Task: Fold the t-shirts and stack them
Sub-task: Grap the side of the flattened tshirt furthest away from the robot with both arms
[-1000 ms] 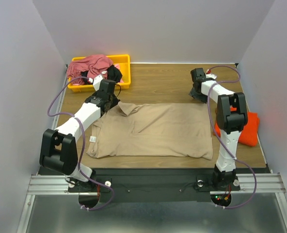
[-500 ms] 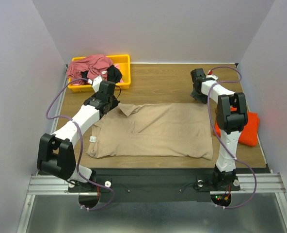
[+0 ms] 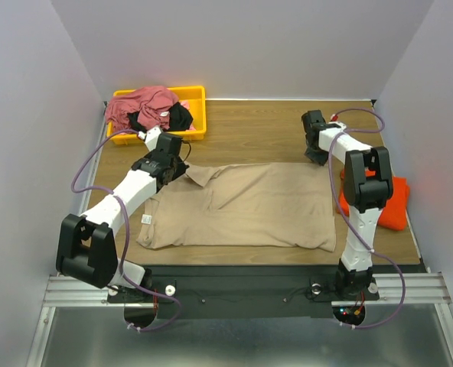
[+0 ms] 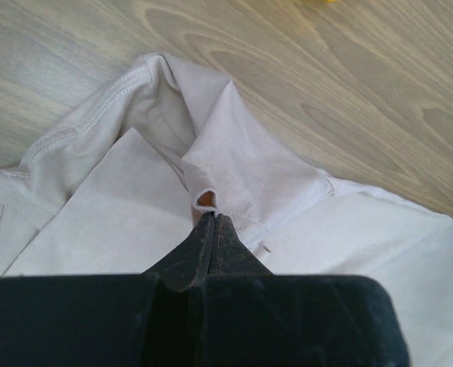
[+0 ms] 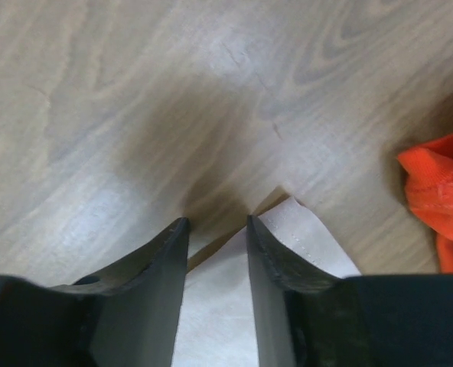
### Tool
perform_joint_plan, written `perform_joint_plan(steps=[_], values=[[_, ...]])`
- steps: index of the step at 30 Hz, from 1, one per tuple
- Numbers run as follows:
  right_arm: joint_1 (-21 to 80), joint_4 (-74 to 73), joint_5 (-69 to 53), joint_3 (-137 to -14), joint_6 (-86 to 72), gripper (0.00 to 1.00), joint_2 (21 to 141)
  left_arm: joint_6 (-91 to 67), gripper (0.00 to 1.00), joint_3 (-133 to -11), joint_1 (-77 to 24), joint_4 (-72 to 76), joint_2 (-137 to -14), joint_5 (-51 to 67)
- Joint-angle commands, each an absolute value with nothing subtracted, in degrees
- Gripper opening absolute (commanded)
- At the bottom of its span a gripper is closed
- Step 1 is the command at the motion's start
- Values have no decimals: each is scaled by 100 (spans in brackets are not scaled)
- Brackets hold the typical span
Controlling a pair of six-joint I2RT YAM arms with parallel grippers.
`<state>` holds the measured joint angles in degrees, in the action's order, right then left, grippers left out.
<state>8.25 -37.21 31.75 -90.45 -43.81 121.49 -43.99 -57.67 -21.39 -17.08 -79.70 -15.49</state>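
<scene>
A tan t-shirt point(image 3: 242, 205) lies spread flat in the middle of the table. My left gripper point(image 3: 179, 164) is shut on a raised fold of its cloth at the far left shoulder; the left wrist view shows the closed tips point(image 4: 211, 219) pinching the tan fold point(image 4: 242, 172). My right gripper point(image 3: 318, 157) is open at the shirt's far right corner, with the corner point(image 5: 303, 233) lying between and beside the jaws point(image 5: 217, 223). A bright orange-red t-shirt point(image 3: 391, 202) lies bunched at the right edge, also showing in the right wrist view point(image 5: 441, 191).
A yellow bin point(image 3: 193, 95) at the far left holds a dusty rose-red t-shirt point(image 3: 142, 103) and a black one point(image 3: 178, 116). Purple cables loop beside both arms. Grey walls stand on three sides of the table.
My left arm's elbow has swung left and its wrist has shifted slightly, still holding the tan fold. The right gripper has barely moved.
</scene>
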Motion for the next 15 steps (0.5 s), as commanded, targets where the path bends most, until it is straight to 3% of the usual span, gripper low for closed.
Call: perform_joint_plan(steps=[1, 10, 15], values=[[791, -4333, 3217, -8710, -4588, 43, 11989, -4482, 0, -5669, -2188, -1740, -7673, -1679], [791, -4377, 3226, -8587, -4781, 44, 12085, -4518, 0, -5625, -2259, -1740, -7682, -1670], [800, -4368, 3234, -8552, -5027, 20, 12173, -4509, 0, -5625, -2268, -1740, -7673, -1687]])
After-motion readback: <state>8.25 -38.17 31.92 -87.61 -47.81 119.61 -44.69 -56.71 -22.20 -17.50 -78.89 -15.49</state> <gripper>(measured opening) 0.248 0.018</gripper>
